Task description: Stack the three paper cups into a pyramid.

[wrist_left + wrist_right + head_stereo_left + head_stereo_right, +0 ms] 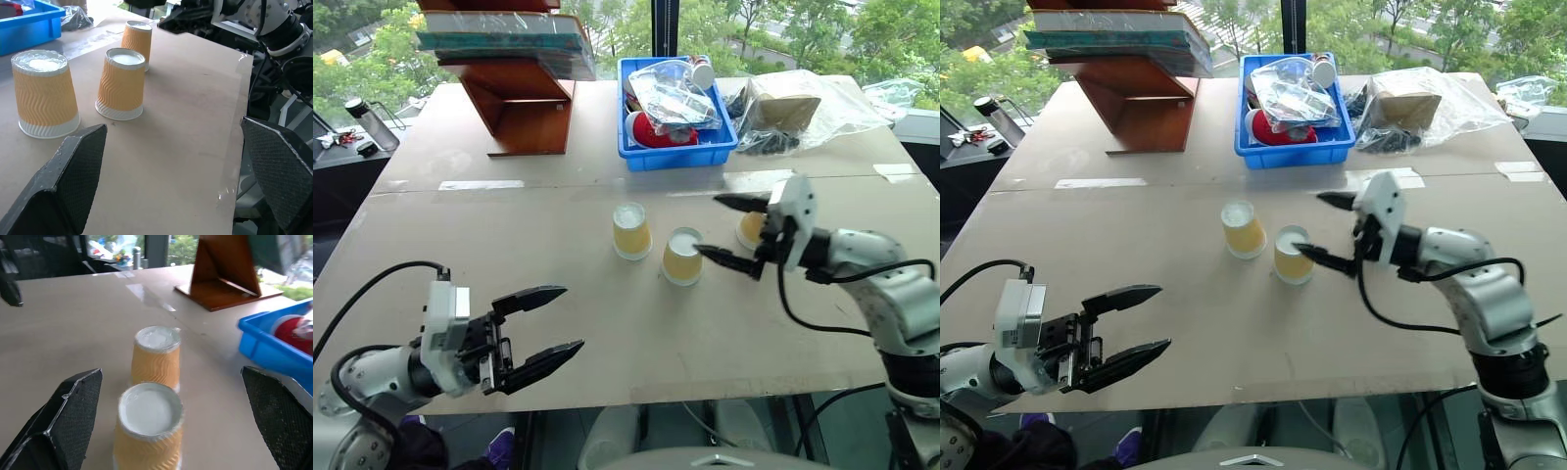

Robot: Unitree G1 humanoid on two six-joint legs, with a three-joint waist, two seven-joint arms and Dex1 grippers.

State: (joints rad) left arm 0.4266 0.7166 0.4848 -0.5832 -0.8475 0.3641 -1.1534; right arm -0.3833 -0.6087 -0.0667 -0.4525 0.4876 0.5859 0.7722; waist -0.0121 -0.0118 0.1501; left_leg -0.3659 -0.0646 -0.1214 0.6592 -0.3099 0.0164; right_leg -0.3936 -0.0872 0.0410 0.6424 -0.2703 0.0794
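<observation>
Three yellow-tan paper cups stand upside down on the brown table (509, 235). The left cup (631, 231) and the middle cup (682, 256) stand close together, apart by a small gap. The third cup (749, 231) stands to the right, partly hidden behind my right gripper (710, 226). That gripper hovers open just right of the middle cup, one finger above the other, with nothing between them. In the right wrist view the middle cup (148, 428) and the left cup (156, 355) lie ahead. My left gripper (571, 317) stands open and empty near the front edge, well short of the cups.
A blue bin (636, 157) of bagged items stands at the back centre. A wooden stand (524, 108) holding books is at the back left. A plastic-wrapped box (783, 98) lies at the back right. Bare tabletop stretches in front of the cups.
</observation>
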